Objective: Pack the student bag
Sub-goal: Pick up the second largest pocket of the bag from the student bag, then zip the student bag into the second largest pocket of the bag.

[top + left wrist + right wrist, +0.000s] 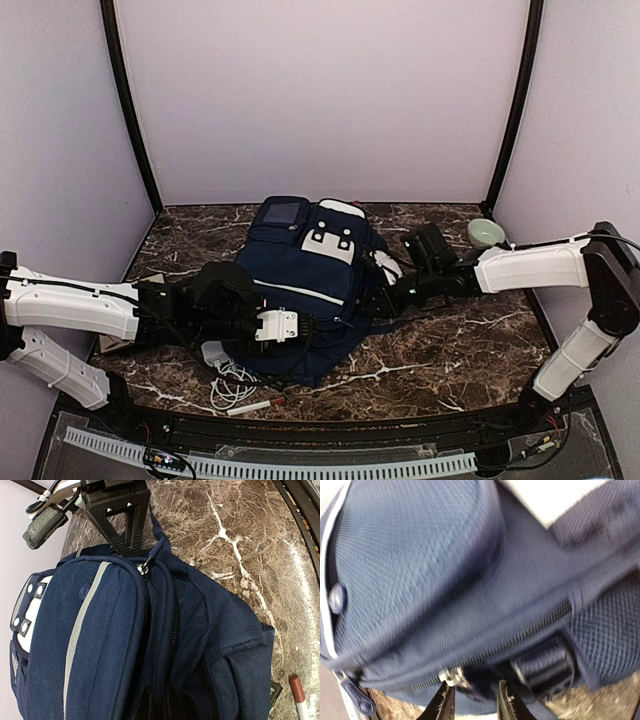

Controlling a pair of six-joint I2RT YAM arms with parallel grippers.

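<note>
The worktop (480, 350) is carrying the bag (305, 275), which is lying flat. At the bag's near end, the left gripper (131, 547) is resting pressed together beside a zip pull (144, 568). At its right side, the right gripper (476, 702) is standing slightly parted.

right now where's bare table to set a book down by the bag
Front right: bare table between the bag, the right arm and the near edge. The back left corner beside the bag is bare too. Crowded: front left, with cable, charger and pen. A bowl sits back right.
</note>
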